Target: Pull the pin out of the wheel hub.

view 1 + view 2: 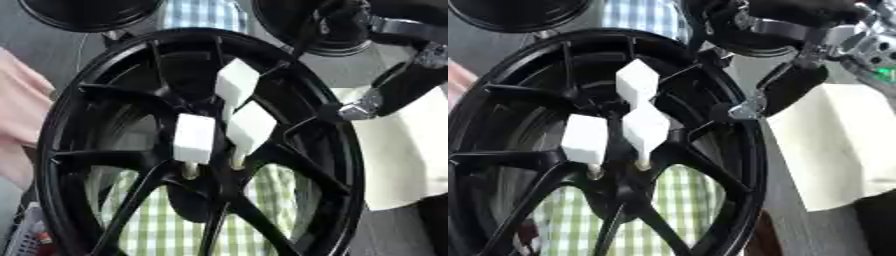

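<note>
A black spoked wheel lies flat and fills most of both views. Three pins with white block heads stick out of its hub: an upper one, a middle one and a left one. Short metal shanks show under the two lower heads. My right hand comes in from the upper right, black with a silver tip that lies against the rim's right edge, well clear of the pins. Its grip is hidden. My left hand shows in neither view.
A green-checked cloth shows through the lower spokes. A white sheet lies to the right of the wheel. Two black round objects sit at the top. Something pink lies at the left edge.
</note>
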### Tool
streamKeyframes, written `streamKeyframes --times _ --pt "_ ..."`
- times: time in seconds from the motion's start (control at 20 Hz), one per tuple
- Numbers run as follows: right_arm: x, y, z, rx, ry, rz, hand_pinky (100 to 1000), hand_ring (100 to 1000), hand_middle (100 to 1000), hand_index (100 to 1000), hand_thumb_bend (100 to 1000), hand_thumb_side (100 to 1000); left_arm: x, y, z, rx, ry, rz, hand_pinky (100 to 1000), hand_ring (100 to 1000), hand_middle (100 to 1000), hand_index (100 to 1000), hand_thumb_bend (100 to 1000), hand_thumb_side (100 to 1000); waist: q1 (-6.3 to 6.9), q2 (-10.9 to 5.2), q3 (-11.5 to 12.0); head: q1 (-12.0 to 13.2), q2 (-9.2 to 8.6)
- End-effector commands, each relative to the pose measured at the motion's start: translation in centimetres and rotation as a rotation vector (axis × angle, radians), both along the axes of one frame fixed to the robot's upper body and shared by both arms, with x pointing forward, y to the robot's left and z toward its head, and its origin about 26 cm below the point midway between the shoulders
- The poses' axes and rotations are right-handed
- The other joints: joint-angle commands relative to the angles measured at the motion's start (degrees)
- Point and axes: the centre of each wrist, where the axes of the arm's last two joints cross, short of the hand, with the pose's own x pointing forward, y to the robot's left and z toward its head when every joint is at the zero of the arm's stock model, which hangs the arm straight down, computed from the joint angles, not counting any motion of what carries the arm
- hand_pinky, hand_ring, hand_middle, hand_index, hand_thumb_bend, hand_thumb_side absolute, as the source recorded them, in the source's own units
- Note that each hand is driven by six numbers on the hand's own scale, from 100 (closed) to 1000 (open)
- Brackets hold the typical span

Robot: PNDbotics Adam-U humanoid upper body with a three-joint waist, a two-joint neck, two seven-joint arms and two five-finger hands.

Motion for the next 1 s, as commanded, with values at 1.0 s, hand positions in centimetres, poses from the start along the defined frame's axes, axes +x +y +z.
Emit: streamKeyframes --times 1.0 --pt "0.1 3.0 3.1 -0.064 0.25 0.108 707 585 694 812 507 136 -0.4 0.6 0.4 0.029 -0.006 0.018 719 565 542 708 239 711 0.43 -2.33 -0.69 1.57 2.57"
